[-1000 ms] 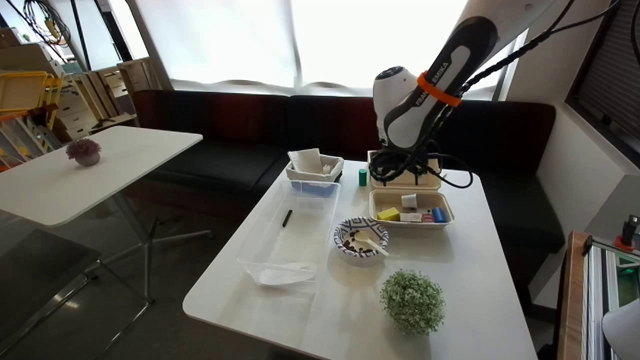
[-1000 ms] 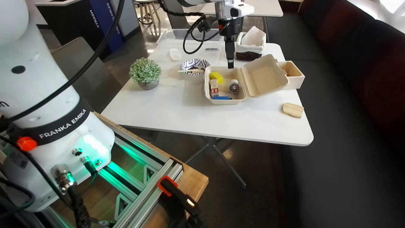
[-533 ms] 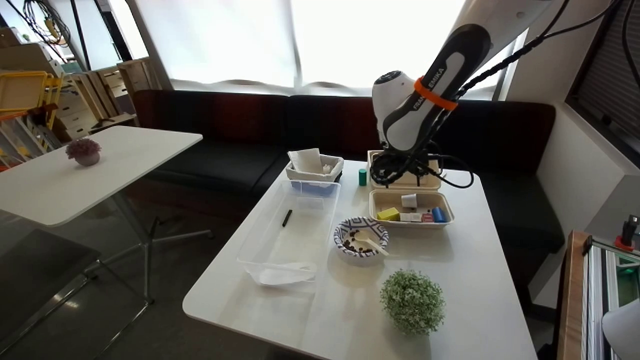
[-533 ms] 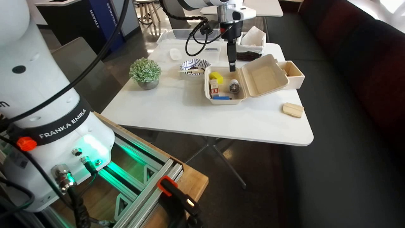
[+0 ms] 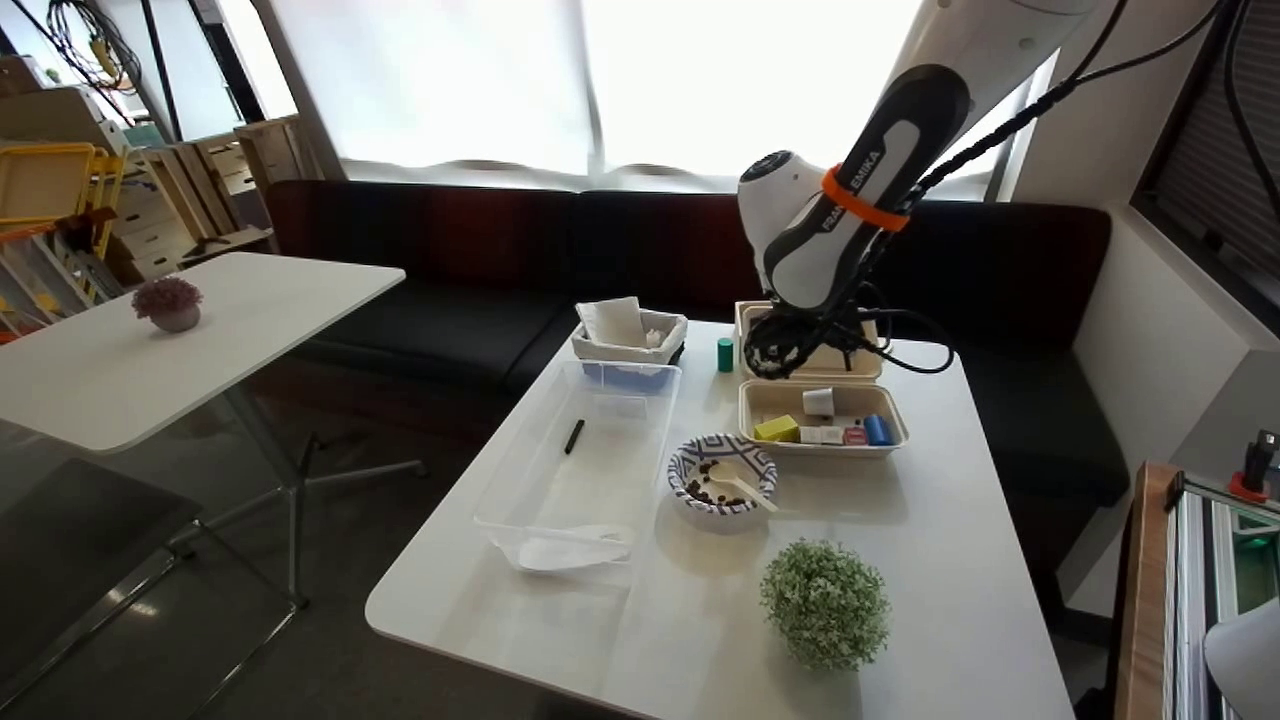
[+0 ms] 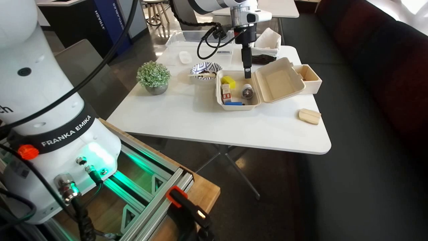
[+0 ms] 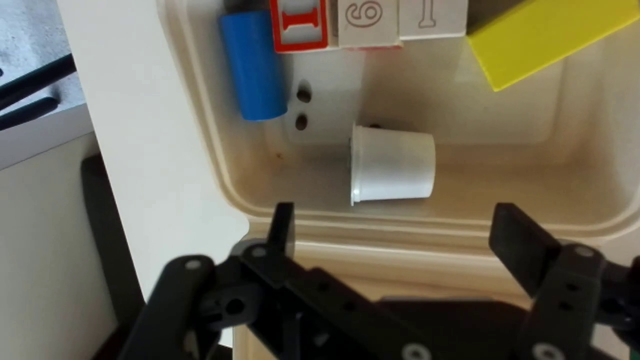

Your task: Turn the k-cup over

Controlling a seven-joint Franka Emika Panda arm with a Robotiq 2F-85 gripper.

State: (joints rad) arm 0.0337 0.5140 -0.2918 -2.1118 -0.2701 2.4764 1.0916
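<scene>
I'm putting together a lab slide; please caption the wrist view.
Open black two-finger gripper poised over a beige rectangular container, where a white tapered k-cup lies on its side.

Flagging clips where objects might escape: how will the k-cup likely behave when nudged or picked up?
Lying on its side, the k-cup will probably roll if nudged, likely along a curve, since it tapers from a wider, lipped end. It may slip in a grip: its wall looks smooth and sloped. The container would probably stop it: its walls surround it.
</scene>
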